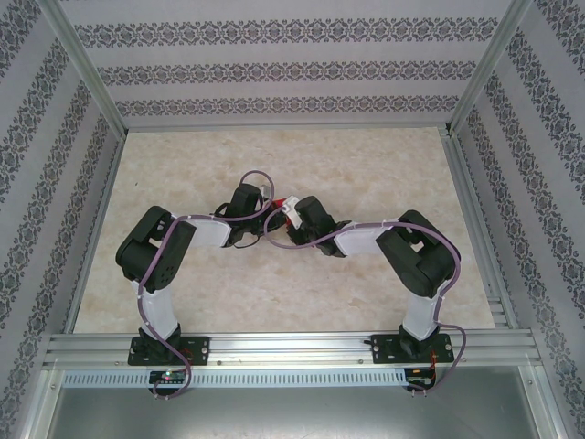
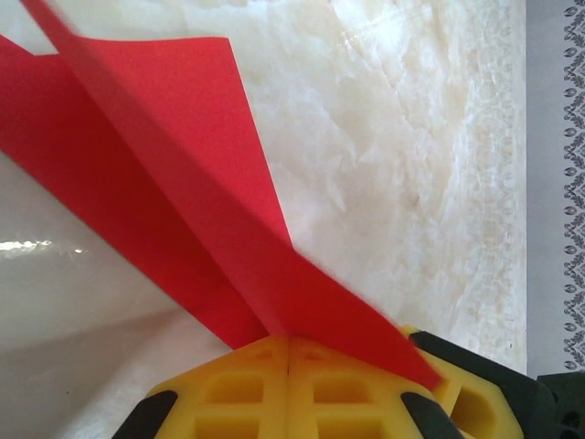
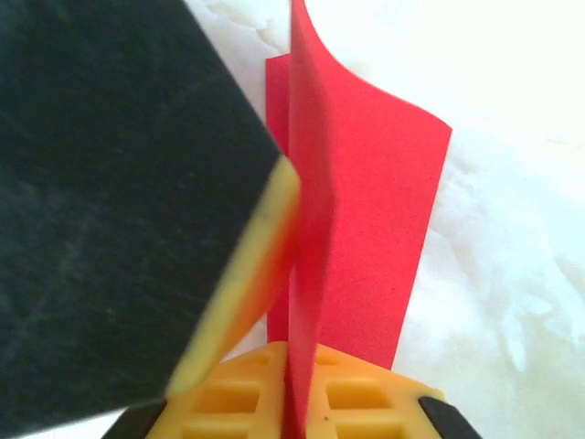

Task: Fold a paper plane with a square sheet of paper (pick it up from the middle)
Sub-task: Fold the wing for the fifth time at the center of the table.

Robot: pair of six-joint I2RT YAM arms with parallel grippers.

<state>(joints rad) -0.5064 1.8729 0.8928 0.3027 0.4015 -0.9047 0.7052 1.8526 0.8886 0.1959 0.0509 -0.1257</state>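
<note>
1. Holding one piece of red paper (image 2: 183,183) between them, two grippers meet over the middle of the table (image 1: 366,165).
2. There are two arms. The left arm (image 1: 160,265) bends in from the left side. The right arm (image 1: 416,265) bends in from the right side. Both stand on one metal rail (image 1: 292,347) at the near edge.
3. The left gripper (image 2: 289,352) has two yellow fingers. They are pressed together, and a corner of the red paper is pinched between them.
4. The right gripper (image 3: 294,366) also has two yellow fingers. They are pressed together too, and the edge of the red paper is squeezed in the crack between them.
5. The paper is up off the table, held in the air where the two grippers meet.
6. The paper is not flat. In the left wrist view, one part of it folds over another part. In the right wrist view, one part stands up thin on its edge, and a second part spreads out to the right behind it.
7. In the right wrist view, one big black shape with a yellow edge (image 3: 110,183) sits just left of the paper. It is very close and blurry.
8. The table top is pale, like stone. Three walls (image 1: 274,69) with a striped pattern stand around it.
</note>
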